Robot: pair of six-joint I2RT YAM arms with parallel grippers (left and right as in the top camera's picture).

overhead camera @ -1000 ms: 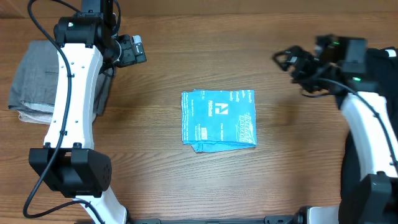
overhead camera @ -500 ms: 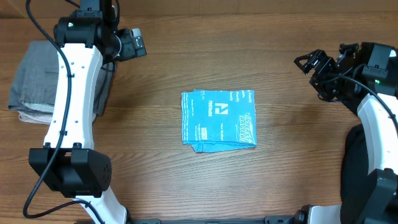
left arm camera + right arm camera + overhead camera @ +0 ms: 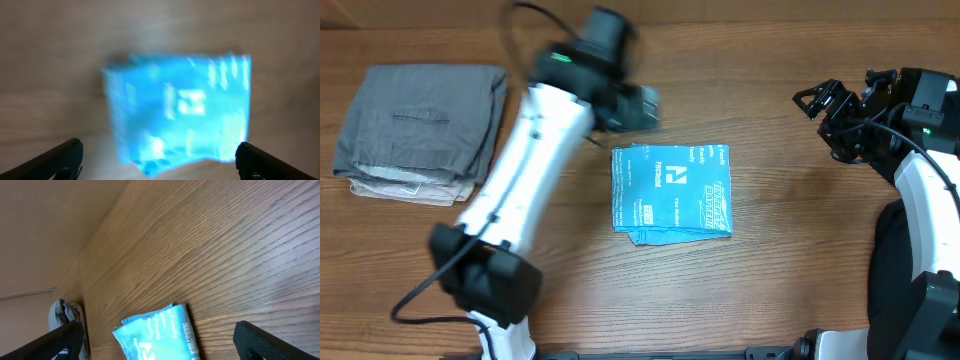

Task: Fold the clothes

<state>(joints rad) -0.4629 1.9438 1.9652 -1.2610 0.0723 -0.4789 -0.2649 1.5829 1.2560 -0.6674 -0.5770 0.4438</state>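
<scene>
Overhead, white lettering (image 3: 713,195) on the folded T-shirt (image 3: 670,215) seems illegibly small.

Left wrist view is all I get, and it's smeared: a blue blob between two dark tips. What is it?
Observer: A blue T-shirt, folded into a neat rectangle, white print facing up.
Operator: Anything else lying around?
Observer: A folded grey stack far off to the left, apart from the T-shirt.
Operator: And the other arm?
Observer: The right pincer is open and empty, out near the right edge, well clear of the T-shirt.
</scene>
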